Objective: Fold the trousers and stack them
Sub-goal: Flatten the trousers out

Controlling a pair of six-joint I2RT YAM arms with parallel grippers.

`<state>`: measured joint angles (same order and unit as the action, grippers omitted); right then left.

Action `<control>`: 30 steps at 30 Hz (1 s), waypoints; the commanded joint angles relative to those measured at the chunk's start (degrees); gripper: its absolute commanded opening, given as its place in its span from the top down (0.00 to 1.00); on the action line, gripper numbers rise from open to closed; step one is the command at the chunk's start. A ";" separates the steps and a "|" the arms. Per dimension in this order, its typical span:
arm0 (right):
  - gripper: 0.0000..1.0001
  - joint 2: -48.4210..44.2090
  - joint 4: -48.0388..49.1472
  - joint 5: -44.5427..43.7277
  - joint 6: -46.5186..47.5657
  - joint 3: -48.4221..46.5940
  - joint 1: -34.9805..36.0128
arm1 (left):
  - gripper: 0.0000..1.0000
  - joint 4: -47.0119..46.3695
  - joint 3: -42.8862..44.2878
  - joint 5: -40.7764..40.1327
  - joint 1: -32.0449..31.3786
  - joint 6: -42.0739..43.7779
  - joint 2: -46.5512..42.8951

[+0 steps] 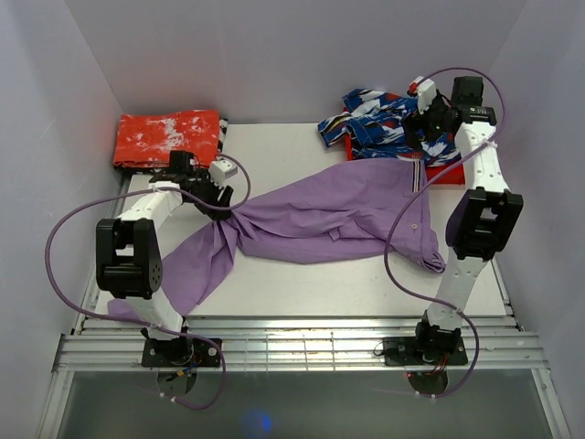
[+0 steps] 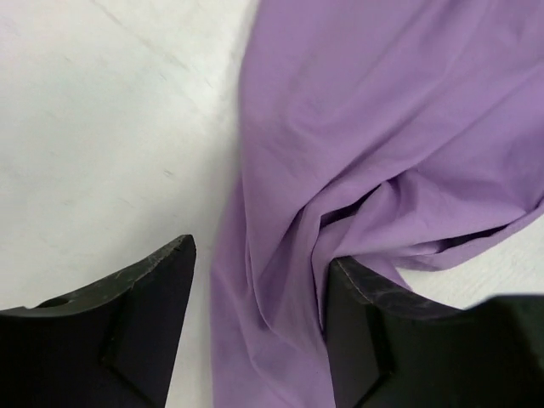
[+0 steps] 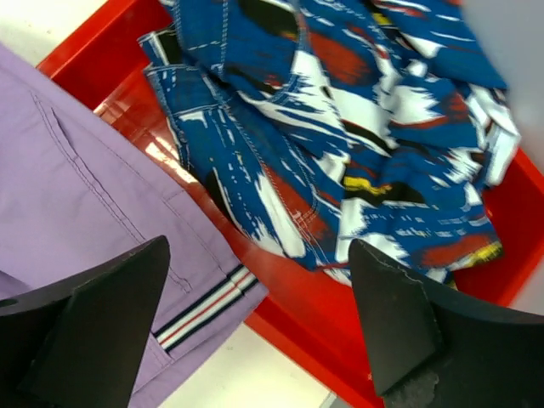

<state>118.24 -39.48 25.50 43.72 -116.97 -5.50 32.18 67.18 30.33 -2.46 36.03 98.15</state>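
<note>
The lilac trousers [image 1: 338,215] lie spread across the table. Their waistband with striped trim [image 3: 204,304] is at the right, and the legs bunch at the left and trail toward the front left corner. My left gripper [image 1: 220,195] hovers over that bunched part. In the left wrist view the left gripper [image 2: 259,276] is open, with loose purple cloth [image 2: 374,127] lying between its fingers and against the right one. My right gripper [image 1: 428,125] is open and empty. Seen from the wrist, the right gripper [image 3: 259,255] hangs above the waistband corner and the red tray's rim.
A red tray [image 3: 340,340] at the back right holds a blue-white-red patterned garment [image 1: 388,119], which spills over its edge. A folded red-orange cloth with white blotches [image 1: 169,137] lies at the back left. White walls close in the table on three sides.
</note>
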 commanded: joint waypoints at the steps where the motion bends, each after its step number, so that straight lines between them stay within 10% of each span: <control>1: 0.07 -6.51 -4.52 -3.87 -3.56 -5.65 -0.92 | 0.31 -4.42 4.45 0.77 0.17 -5.38 -4.27; 9: 0.06 -20.56 -35.65 3.69 4.97 12.86 -9.43 | 0.15 8.50 5.25 2.58 -7.53 10.27 -10.79; 17: 0.02 -29.28 -31.81 4.03 14.55 45.04 -13.40 | 0.08 6.34 -0.80 4.13 -20.98 12.75 -9.55; 30: 0.04 -33.60 -11.32 0.26 16.57 62.91 -12.43 | 0.07 -9.50 -6.18 3.43 -33.75 18.90 -2.28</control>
<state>86.19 -56.36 26.50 57.74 -54.87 -18.24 25.85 59.48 32.62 -35.46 51.66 93.62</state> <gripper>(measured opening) 0.963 0.934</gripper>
